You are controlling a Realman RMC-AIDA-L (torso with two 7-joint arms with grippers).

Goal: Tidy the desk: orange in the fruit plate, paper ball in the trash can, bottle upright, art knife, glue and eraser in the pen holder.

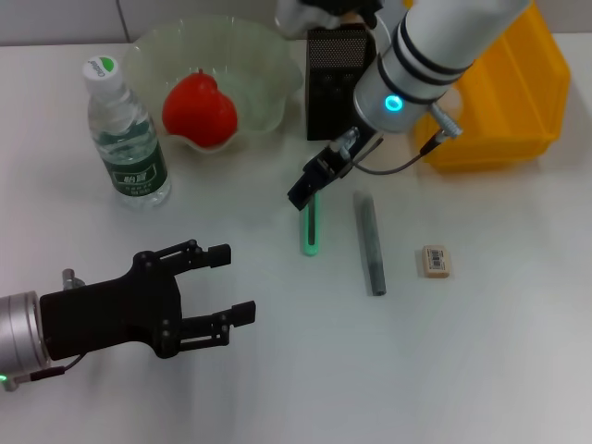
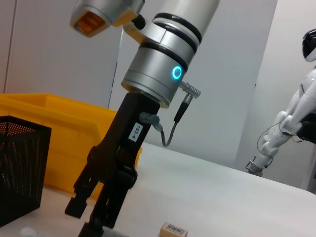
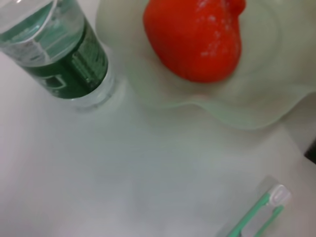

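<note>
One orange (image 1: pixel 199 111) sits in the fruit plate (image 1: pixel 268 69); left gripper (image 1: pixel 227 285) wide, right gripper (image 1: pixel 310 190) apparently open.

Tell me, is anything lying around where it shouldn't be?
Yes. The green art knife, grey glue stick and eraser lie flat on the desk, outside the pen holder. The right gripper hovers over the knife.

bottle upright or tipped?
Upright. In the head view the bottle stands on its base on the table, its cap on top, beside the fruit plate.
</note>
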